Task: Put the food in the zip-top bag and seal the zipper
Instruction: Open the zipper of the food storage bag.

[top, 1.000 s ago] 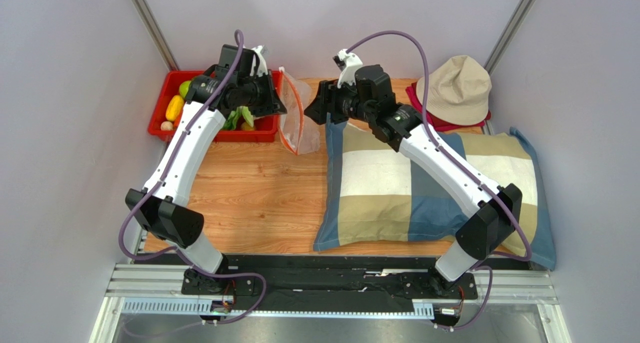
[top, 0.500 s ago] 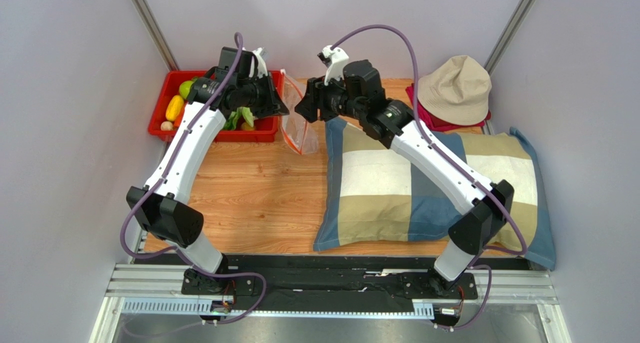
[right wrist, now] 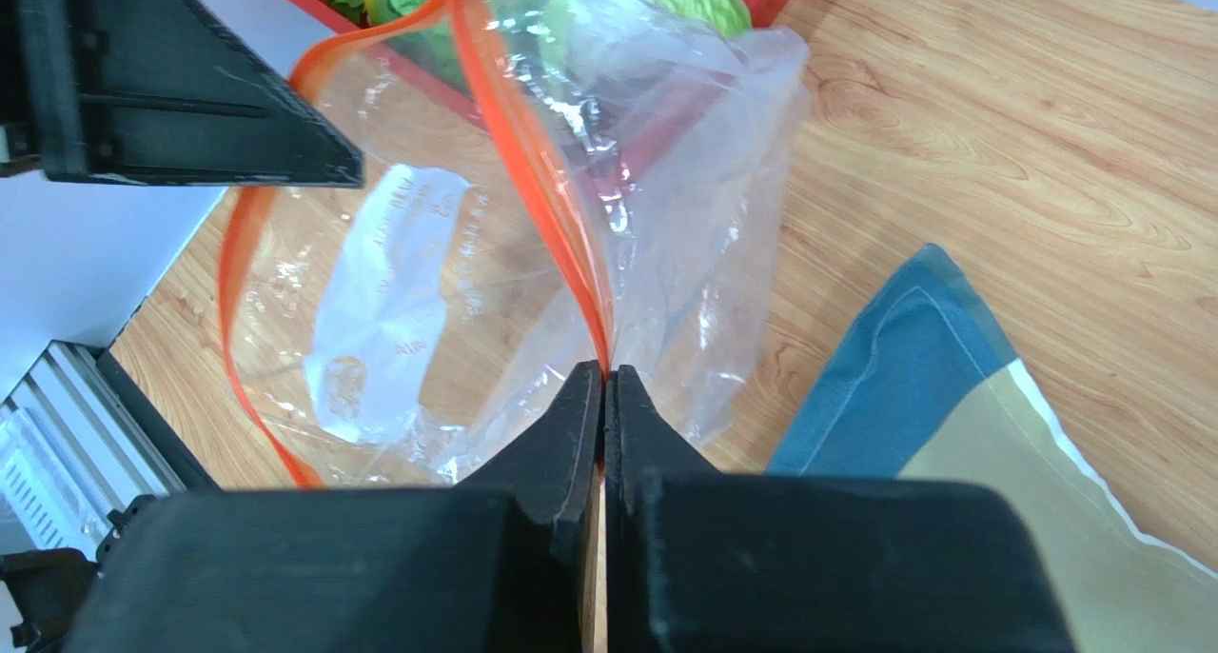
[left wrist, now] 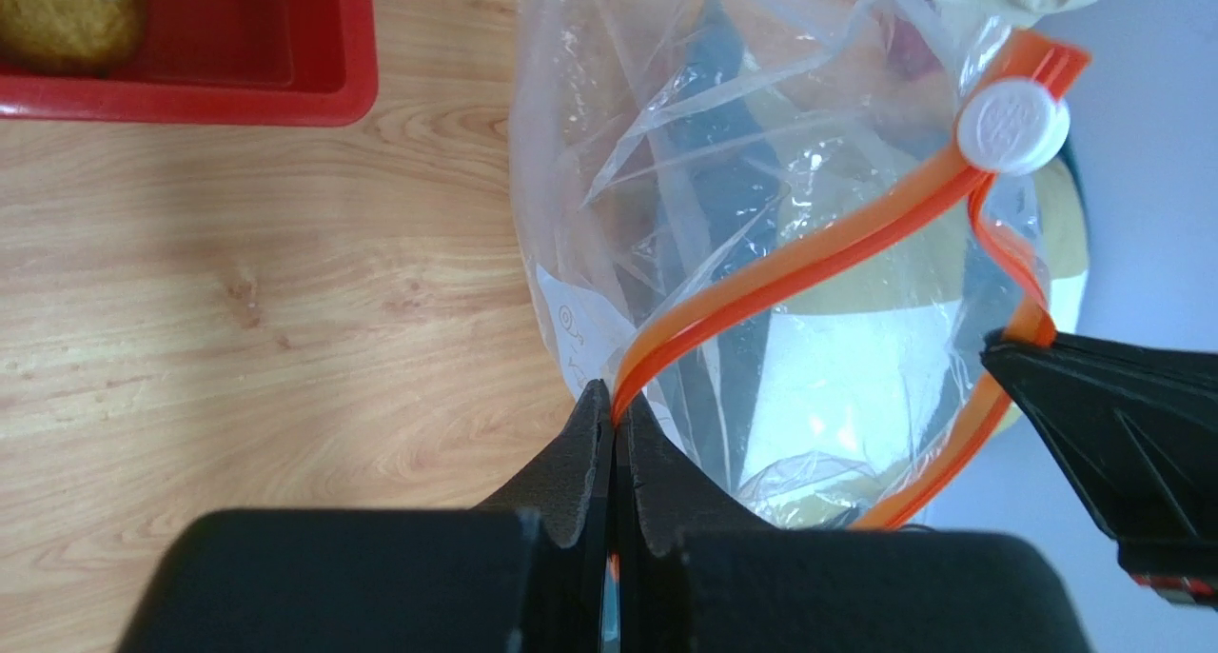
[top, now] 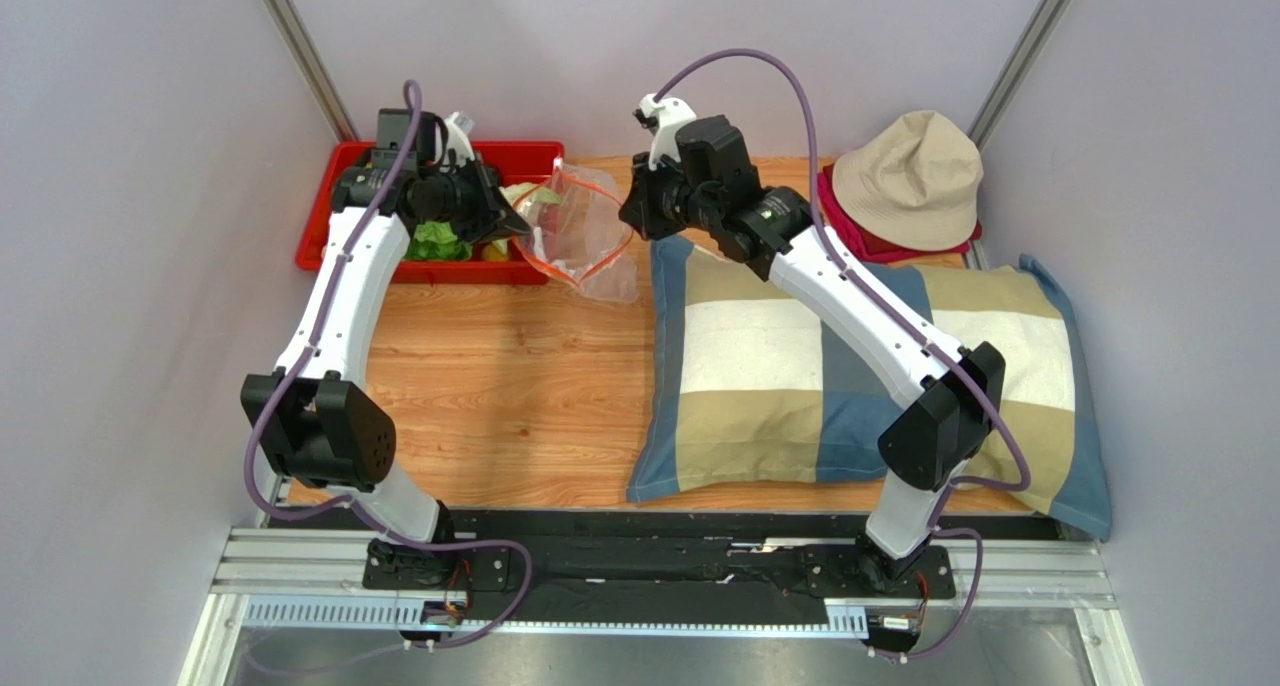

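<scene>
Within the last 1 second the right fingers (right wrist: 565, 446) have snapped shut on the orange-red zipper (left wrist: 801, 261). They pinch 1 lip of the strip flat, with no gap between them. The left fingers (left wrist: 579, 460) are likewise fully closed, on the opposite lip.

Over the same second the left arm has shifted a little to the left, still over the red tray (top: 323, 214). The zip-top bag (top: 579, 236) hung as a narrow upright sliver just beside the tray's right end. It is now pulled into a wide mouth in that same spot. Whether its bottom touches the bench (top: 496, 386) I cannot tell. The white slider tab (left wrist: 1012, 122) sits at 1 end of the strip, so the zipper is undone along its length.

I judge the bag ready for filling, but both arms are busy holding it. The bag looks empty, and the food, such as the lettuce (top: 439, 241), lies in the tray.

A white label (right wrist: 379, 282) shows through the plastic, but its print is too faint to read. The slider's embossing is illegible as well.
</scene>
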Robot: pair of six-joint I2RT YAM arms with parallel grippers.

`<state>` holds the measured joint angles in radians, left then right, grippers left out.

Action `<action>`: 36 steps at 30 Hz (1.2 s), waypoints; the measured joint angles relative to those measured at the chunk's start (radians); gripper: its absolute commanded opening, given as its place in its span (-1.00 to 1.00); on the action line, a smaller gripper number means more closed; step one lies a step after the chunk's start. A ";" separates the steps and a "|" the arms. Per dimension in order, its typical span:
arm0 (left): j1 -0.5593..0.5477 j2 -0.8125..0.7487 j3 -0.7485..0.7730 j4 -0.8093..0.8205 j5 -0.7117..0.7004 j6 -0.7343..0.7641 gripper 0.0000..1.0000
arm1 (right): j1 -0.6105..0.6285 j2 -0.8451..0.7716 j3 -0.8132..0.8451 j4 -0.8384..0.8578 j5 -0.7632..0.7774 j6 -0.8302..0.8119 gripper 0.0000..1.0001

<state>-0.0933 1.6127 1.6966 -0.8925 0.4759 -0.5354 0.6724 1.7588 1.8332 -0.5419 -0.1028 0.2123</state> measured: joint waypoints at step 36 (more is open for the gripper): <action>0.026 -0.019 -0.290 0.493 0.356 -0.422 -1.00 | -0.100 0.145 0.079 -0.055 -0.257 0.189 -1.00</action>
<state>-0.0669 1.5932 1.4063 -0.3992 0.8318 -0.9573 0.5728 1.9041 1.9118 -0.5964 -0.3603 0.4011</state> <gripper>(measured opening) 0.010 0.159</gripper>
